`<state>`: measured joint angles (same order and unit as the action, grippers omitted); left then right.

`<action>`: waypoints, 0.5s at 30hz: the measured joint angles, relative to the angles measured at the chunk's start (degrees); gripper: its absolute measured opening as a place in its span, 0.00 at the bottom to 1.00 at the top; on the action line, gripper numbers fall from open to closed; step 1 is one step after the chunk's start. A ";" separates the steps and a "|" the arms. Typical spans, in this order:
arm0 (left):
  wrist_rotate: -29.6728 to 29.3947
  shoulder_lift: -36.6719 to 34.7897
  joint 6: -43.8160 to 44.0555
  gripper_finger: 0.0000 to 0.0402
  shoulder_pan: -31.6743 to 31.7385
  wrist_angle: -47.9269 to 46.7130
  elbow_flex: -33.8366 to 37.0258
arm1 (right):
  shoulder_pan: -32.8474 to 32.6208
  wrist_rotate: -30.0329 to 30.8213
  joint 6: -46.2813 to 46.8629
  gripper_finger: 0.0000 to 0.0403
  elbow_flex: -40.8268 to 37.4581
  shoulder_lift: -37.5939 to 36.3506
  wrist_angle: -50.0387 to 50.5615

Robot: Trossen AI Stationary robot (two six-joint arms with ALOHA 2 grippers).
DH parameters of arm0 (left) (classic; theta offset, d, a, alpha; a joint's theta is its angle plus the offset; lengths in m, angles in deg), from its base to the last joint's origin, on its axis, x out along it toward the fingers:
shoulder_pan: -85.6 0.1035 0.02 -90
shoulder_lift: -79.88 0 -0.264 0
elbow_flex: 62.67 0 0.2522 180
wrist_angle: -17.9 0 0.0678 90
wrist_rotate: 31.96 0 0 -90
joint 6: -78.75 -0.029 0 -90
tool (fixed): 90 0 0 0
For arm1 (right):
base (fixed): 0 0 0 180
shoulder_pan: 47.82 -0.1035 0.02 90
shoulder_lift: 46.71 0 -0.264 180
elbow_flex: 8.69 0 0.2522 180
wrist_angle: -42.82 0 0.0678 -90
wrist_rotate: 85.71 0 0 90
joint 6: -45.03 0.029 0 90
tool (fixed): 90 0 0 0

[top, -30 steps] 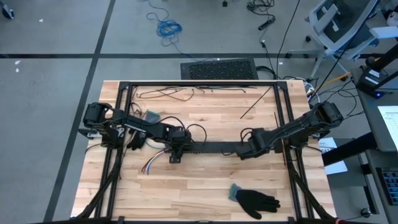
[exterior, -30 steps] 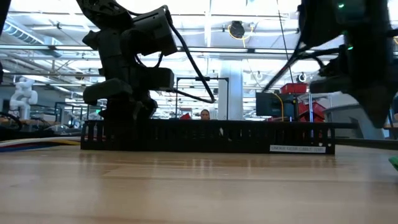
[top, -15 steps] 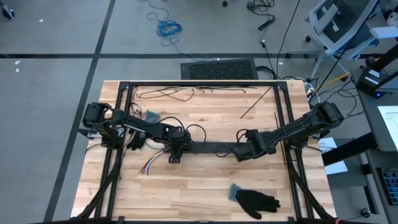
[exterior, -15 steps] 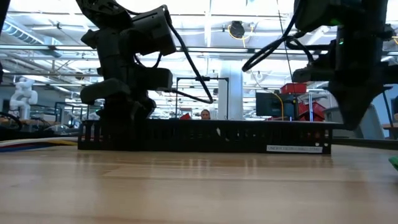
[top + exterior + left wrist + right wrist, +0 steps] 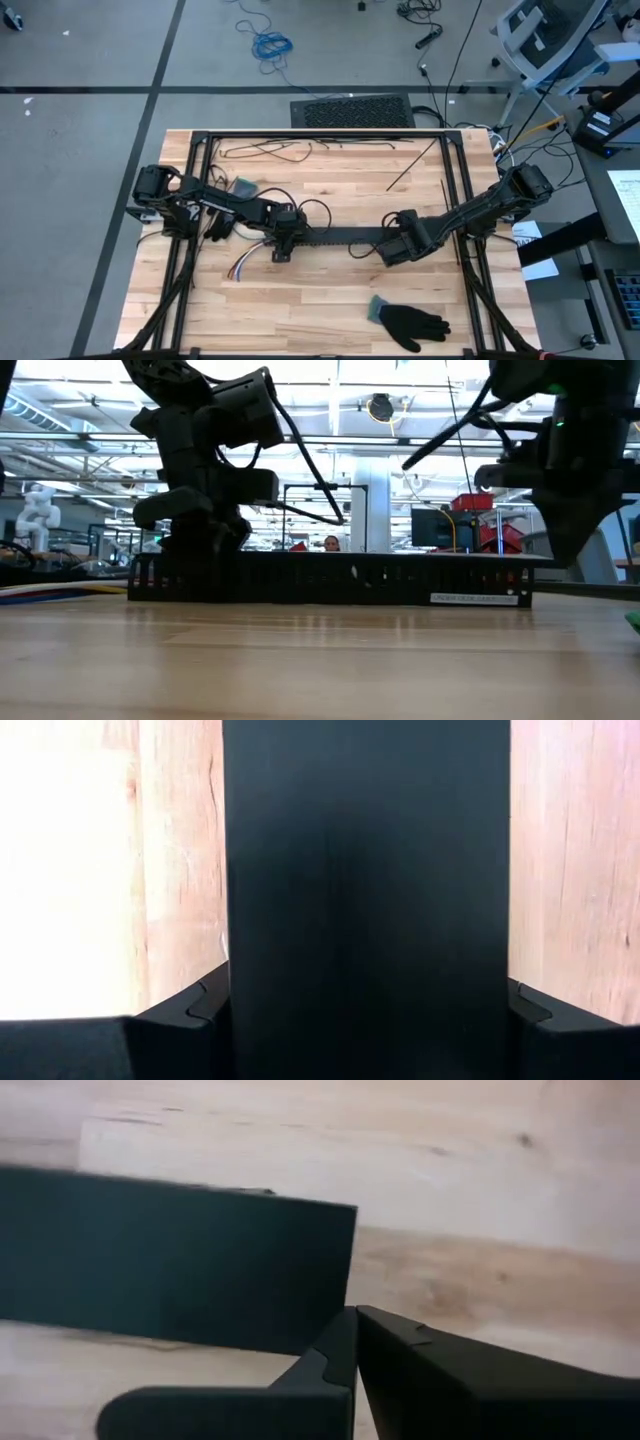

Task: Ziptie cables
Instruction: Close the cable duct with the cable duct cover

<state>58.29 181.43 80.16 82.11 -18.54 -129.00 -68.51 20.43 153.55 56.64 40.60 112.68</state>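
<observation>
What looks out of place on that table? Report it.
A black glove lies alone near the table's front edge, away from the work. The cables trail loose beside the black strip, not bundled. Thin black strands sprawl along the back.

Only one piece of lettering shows. In the low view, a small pale label (image 5: 478, 599) sits on the side of the black slotted strip (image 5: 330, 578), at the lower right of the frame near the strip's right end. It carries a single line of dark print, too small and blurred to read. No brand, number or sign elsewhere can be read.
</observation>
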 joint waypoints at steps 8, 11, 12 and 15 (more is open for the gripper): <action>-0.20 -0.02 -0.26 0.62 0.00 -0.83 0.05 | 0.66 -1.43 -3.04 0.00 0.18 0.00 -0.64; -0.07 0.00 -0.84 0.62 0.00 0.13 -0.04 | 0.00 -6.69 0.62 0.00 0.76 -0.02 4.35; -0.07 0.00 -0.75 0.62 0.00 0.16 -0.06 | -0.52 -7.12 0.37 0.00 0.72 -0.16 6.31; -0.07 0.00 -0.75 0.62 0.00 0.16 -0.06 | -1.73 -7.50 -0.76 0.00 0.76 -1.10 6.49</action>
<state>58.22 181.43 79.41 82.11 -18.39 -129.06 -70.24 12.93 152.79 57.40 39.49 119.17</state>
